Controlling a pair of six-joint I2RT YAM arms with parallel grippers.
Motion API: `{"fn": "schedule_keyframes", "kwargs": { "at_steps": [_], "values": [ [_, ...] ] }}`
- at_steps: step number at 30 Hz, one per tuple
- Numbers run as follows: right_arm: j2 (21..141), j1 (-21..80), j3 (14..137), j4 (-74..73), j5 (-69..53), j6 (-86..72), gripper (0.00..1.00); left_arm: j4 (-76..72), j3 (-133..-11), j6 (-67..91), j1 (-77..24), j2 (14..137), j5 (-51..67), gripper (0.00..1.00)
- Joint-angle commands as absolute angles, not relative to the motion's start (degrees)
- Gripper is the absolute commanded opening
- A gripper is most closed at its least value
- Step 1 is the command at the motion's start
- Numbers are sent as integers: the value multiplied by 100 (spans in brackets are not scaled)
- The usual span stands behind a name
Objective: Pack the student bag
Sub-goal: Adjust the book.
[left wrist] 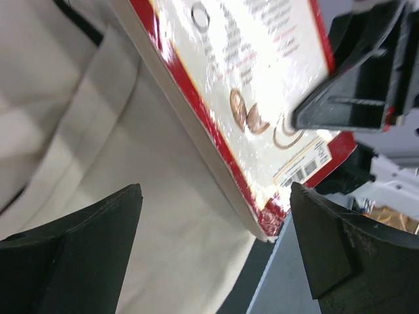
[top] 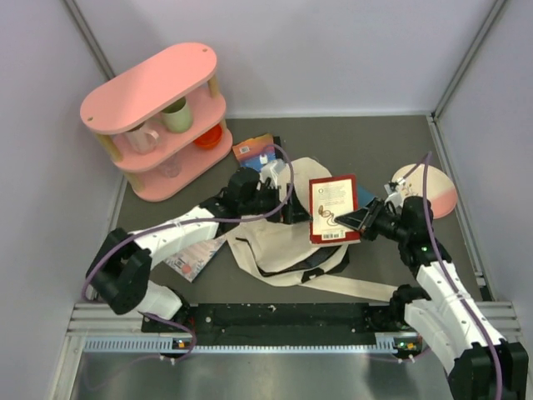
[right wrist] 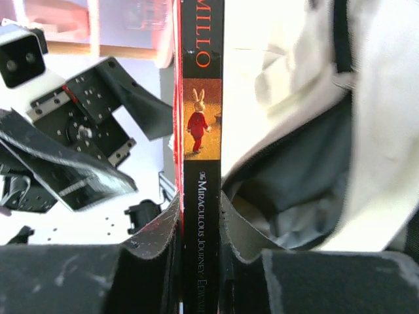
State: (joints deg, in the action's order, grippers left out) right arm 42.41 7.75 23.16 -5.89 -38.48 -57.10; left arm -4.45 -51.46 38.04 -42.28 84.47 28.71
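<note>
The student bag [top: 271,240] is cream with black trim. The book [top: 333,208] has a red border around a cream cover; its spine [right wrist: 203,131] is black with red lettering and a rabbit in red. The far-left shelf [top: 154,83] is pink, the desk [top: 391,142] dark grey.

Top cam: high, behind, looking down on whole table [top: 383,142]. Wrist cams: v. close, opp. sides of red Miraculous Journey book [top: 334,208], student bag [top: 275,242] in both

1 cream student bag [top: 279,242], 1 red book [top: 333,208], 1 pink shelf [top: 154,83], 2 mugs [top: 143,138] [top: 176,115], 1 orange bowl [top: 208,137], 1 round plate [top: 441,197]
</note>
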Motion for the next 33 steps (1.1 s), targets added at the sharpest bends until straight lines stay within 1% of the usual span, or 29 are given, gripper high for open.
{"fn": "schedule_keyframes", "kwargs": {
  "at_steps": [1,3,7,9,14,17,21,24,31,33],
  "values": [
    [4306,817,2839,255,-4351,-5792,0,-1660,-5018,4235,-3947,8016,3005,99],
    [4368,826,2883,142,-4141,-5748,1,-1863,-5097,4298,-3902,8138,3189,99],
    [4526,817,3225,-1480,-3508,-5143,2,-2029,-5212,4517,-3911,8490,3576,99],
    [4439,826,3252,-1495,-3558,-4870,0,-2389,-5125,4718,-3911,8613,3682,99],
    [4210,826,2839,-153,-4322,-5474,0,-3199,-4913,5124,-3902,8841,3902,99],
    [4324,817,2751,315,-4683,-5685,0,-3471,-4948,5247,-3911,8921,3972,99],
    [4543,826,2663,1298,-5176,-6029,0,-3875,-4948,5457,-3859,8991,3981,99],
    [4640,826,2602,1895,-5475,-6240,0,-4472,-4913,5677,-3771,9079,4034,99],
    [5097,826,2470,3162,-6301,-6741,0,-5527,-4930,5985,-3595,9334,4262,99],
    [5247,835,2505,3112,-6363,-6671,0,-5660,-4939,6003,-3595,9334,4280,99]
  ]
}}
